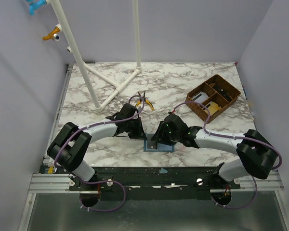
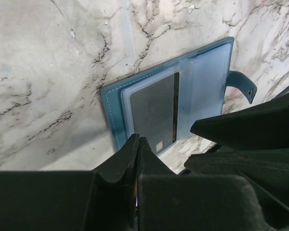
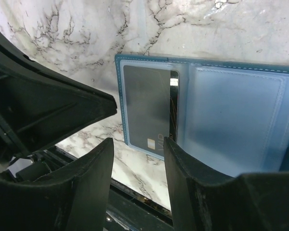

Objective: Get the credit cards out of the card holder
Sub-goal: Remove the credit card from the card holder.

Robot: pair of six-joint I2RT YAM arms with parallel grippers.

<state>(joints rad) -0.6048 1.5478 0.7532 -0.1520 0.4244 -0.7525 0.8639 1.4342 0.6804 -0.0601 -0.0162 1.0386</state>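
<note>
The blue card holder (image 3: 236,110) lies open and flat on the marble table near its front edge, paler blue inside. A dark credit card (image 3: 149,101) sits in the clear sleeve of its left page. It also shows in the left wrist view (image 2: 154,113). My right gripper (image 3: 138,144) is open, just above the card's near end with a finger on each side. My left gripper (image 2: 137,140) is shut with nothing seen in it, its tips at the holder's (image 2: 204,72) near edge beside the card. In the top view both grippers, left (image 1: 138,132) and right (image 1: 157,139), meet over the holder (image 1: 161,147).
A brown compartment tray (image 1: 213,96) stands at the back right. Yellow-handled pliers (image 1: 143,102) lie behind the grippers. A white pipe frame (image 1: 111,89) stands at the back left. The table's front edge and metal rail (image 1: 159,171) are just below the holder.
</note>
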